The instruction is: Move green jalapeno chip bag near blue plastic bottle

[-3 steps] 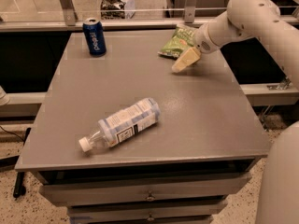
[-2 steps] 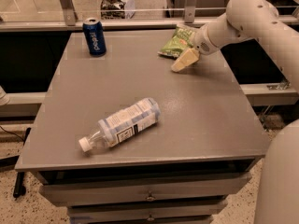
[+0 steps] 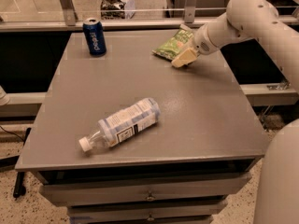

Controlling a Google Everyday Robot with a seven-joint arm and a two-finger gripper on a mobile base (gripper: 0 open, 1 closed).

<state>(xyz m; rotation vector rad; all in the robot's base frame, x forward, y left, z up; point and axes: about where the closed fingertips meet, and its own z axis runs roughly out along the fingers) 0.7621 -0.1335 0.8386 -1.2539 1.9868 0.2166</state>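
Grey table (image 3: 205,111): gripper (image 3: 182,59) at green jalapeno chip bag (image 3: 172,44) (grip unclear), bag shifted slightly.

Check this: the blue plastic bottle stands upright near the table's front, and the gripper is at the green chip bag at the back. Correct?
Not quite. In the camera view the blue plastic bottle lies on its side; the gripper is at the green chip bag.

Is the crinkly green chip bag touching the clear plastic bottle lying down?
Apart. The camera view shows bare grey tabletop between the green chip bag, far back, and the clear plastic bottle, near front. The gripper is at the bag's near edge.
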